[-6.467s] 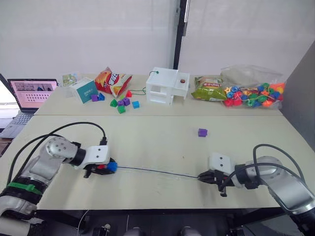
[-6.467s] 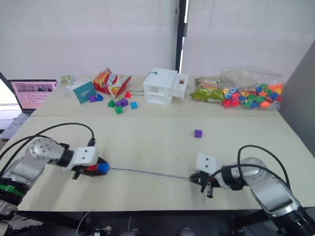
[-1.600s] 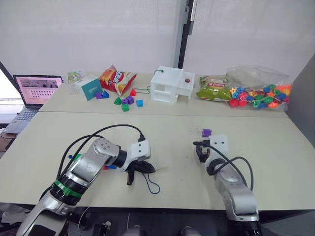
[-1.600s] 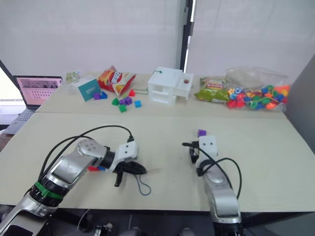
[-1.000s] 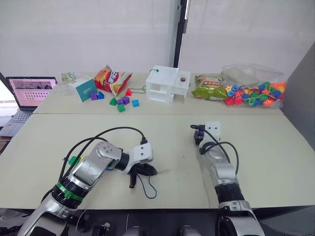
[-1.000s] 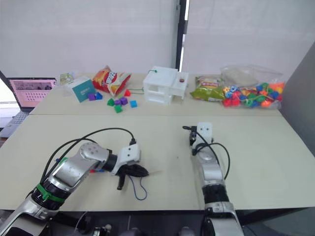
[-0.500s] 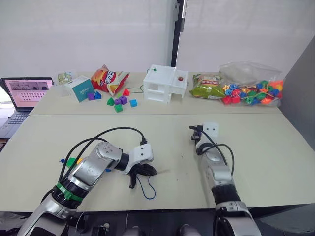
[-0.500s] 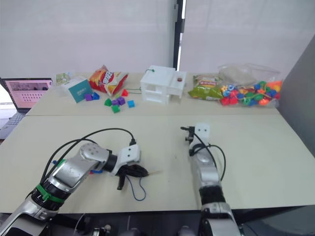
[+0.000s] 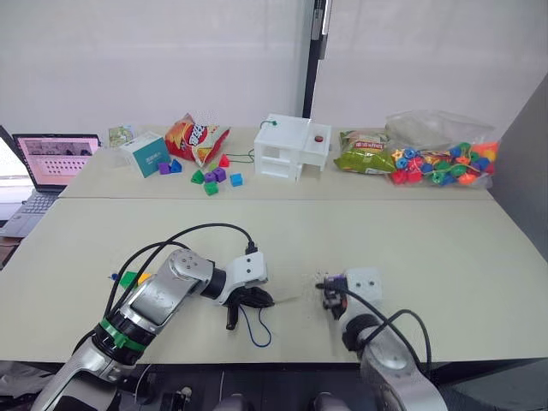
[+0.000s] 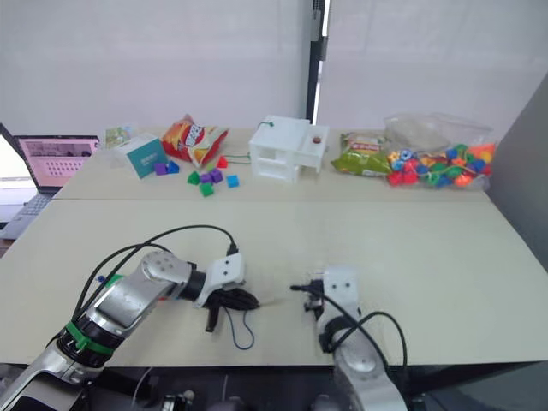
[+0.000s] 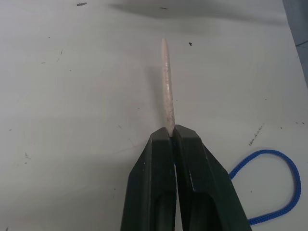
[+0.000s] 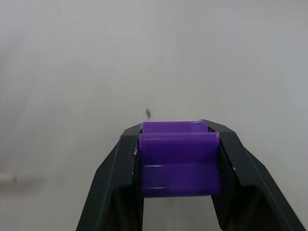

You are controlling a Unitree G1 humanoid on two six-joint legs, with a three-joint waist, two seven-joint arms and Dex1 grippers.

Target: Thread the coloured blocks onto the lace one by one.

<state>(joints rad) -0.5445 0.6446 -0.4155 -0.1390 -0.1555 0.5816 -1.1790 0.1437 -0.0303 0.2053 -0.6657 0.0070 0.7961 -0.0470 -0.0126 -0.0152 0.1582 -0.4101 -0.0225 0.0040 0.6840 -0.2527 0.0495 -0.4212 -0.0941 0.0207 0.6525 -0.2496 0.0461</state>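
My left gripper (image 9: 260, 298) is shut on the lace's pale stiff tip (image 11: 166, 82), which points right toward the other gripper. The dark-blue lace (image 9: 256, 330) curls in a loop on the table just in front of it. My right gripper (image 9: 329, 288) is shut on the purple block (image 12: 178, 163), held low over the table a short way right of the tip and apart from it. A green block (image 9: 128, 279) lies beside my left forearm; a yellow block and a blue piece also show there.
Along the back of the table (image 9: 445, 257) are a laptop (image 9: 56, 163), a teal box (image 9: 147, 156), a chips bag (image 9: 197, 137), a cluster of small blocks (image 9: 214, 178), a white toy house (image 9: 291, 147), a green snack bag (image 9: 364, 158) and a clear bag of beads (image 9: 441, 163).
My right gripper took the purple block from mid-table and has brought it forward and left, close to the lace tip. My left gripper has held the tip almost still over the last second.
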